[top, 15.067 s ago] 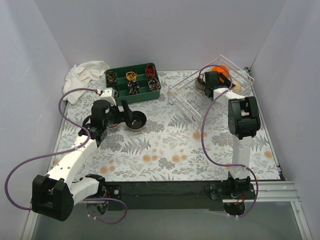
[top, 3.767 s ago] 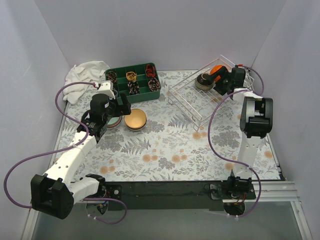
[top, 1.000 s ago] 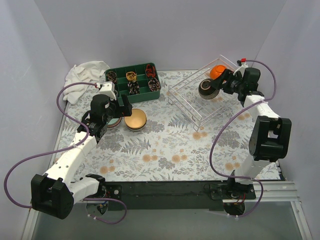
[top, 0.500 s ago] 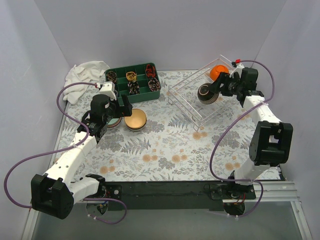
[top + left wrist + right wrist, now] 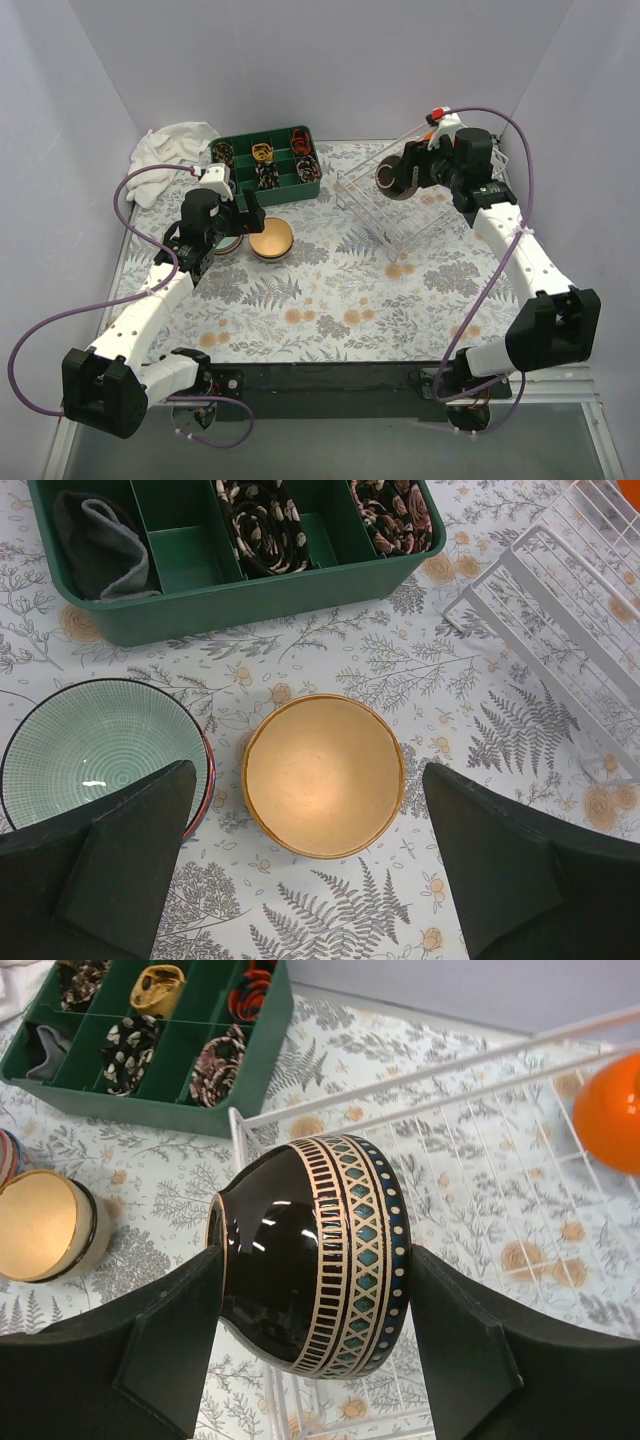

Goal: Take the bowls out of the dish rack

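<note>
My right gripper (image 5: 398, 176) (image 5: 312, 1310) is shut on a black bowl with a tan and teal patterned band (image 5: 310, 1255), held on its side above the near left part of the white wire dish rack (image 5: 420, 185) (image 5: 480, 1130). An orange bowl (image 5: 610, 1110) sits in the rack at the far right. My left gripper (image 5: 240, 218) (image 5: 310, 865) is open, hovering over a tan bowl (image 5: 271, 240) (image 5: 323, 775) that stands on the table. A green-lined bowl with a red rim (image 5: 100, 750) stands just left of the tan bowl.
A green divided tray (image 5: 265, 165) (image 5: 230, 550) (image 5: 150, 1040) with rolled socks stands at the back centre. A white cloth (image 5: 172, 145) lies at the back left. The flowered table mat (image 5: 340, 300) spreads in front of the bowls.
My right gripper has carried the black patterned bowl leftward, from the rack's middle towards its left edge. The left arm and the tan bowl have not moved.
</note>
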Controlling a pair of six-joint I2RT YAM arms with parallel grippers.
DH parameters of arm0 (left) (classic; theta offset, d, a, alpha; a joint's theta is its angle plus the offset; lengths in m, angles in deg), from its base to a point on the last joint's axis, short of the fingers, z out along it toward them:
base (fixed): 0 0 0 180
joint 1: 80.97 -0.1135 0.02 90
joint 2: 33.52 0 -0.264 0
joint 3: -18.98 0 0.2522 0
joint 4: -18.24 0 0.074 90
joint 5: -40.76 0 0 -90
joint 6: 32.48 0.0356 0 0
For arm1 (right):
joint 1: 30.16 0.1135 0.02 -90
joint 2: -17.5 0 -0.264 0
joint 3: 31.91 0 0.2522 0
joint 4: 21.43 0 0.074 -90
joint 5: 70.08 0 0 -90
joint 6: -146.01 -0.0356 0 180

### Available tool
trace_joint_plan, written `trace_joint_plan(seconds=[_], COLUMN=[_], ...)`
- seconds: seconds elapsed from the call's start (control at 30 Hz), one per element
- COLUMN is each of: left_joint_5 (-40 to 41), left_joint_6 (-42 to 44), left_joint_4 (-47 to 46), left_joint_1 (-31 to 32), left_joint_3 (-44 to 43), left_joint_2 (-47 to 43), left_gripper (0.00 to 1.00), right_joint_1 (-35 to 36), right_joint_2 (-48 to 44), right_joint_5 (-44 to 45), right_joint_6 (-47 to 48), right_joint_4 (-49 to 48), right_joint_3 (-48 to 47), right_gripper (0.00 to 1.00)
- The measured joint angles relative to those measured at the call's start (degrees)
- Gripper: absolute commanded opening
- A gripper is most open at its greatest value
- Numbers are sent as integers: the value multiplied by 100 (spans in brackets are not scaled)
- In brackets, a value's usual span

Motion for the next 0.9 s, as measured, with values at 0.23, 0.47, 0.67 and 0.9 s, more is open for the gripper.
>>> trace_joint_plan(seconds=[0.23,0.47,0.67,0.9], left_joint_5=[-76,-138,-337,-623], left_joint_6=[-2,-2,-22,-114], left_joint_4=[2,4,7,50], left_joint_1=[0,0,0,0], left_joint_3=[0,0,0,0], left_joint_2=[0,2,87,190], left_gripper=[98,98,98,98], right_joint_1=[1266,2691,3952,5257], right_joint_2=[-363,-498,-496,-133], right_joint_5=[922,1952,3025,4520], right_joint_6=[979,2149,3204,4459], right_joint_4=[-15,-175,-728,-1904], right_joint_3=[-2,459,1200,2046], right_gripper=[9,9,9,11])
